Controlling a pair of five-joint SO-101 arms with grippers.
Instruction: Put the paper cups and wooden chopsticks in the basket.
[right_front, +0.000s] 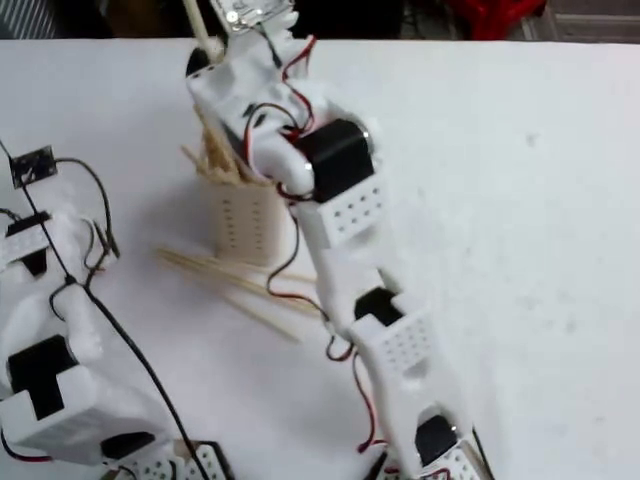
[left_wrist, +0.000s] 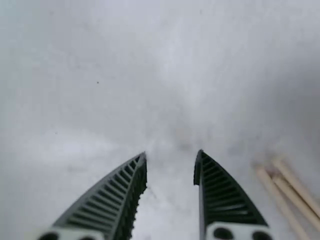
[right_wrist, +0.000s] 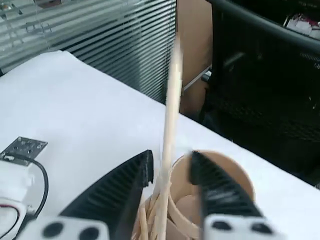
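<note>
A white perforated basket (right_front: 245, 215) stands on the table with several wooden chopsticks (right_front: 205, 160) poking out of it. My right gripper (right_front: 210, 55) hangs over it. In the right wrist view its fingers (right_wrist: 171, 162) stand open on either side of an upright chopstick (right_wrist: 171, 100). That chopstick's lower end sits among others in the basket, beside a tan paper cup (right_wrist: 225, 172). More chopsticks (right_front: 240, 285) lie on the table in front of the basket. My left gripper (left_wrist: 170, 155) is open and holds nothing above the bare table, with chopstick ends (left_wrist: 290, 195) close beside it.
The left arm (right_front: 50, 380) sits at the near left with black cables (right_front: 100, 230) and a small board (right_front: 32, 165) around it. The right arm's body (right_front: 340, 200) crosses the middle. White table stretches free to the right.
</note>
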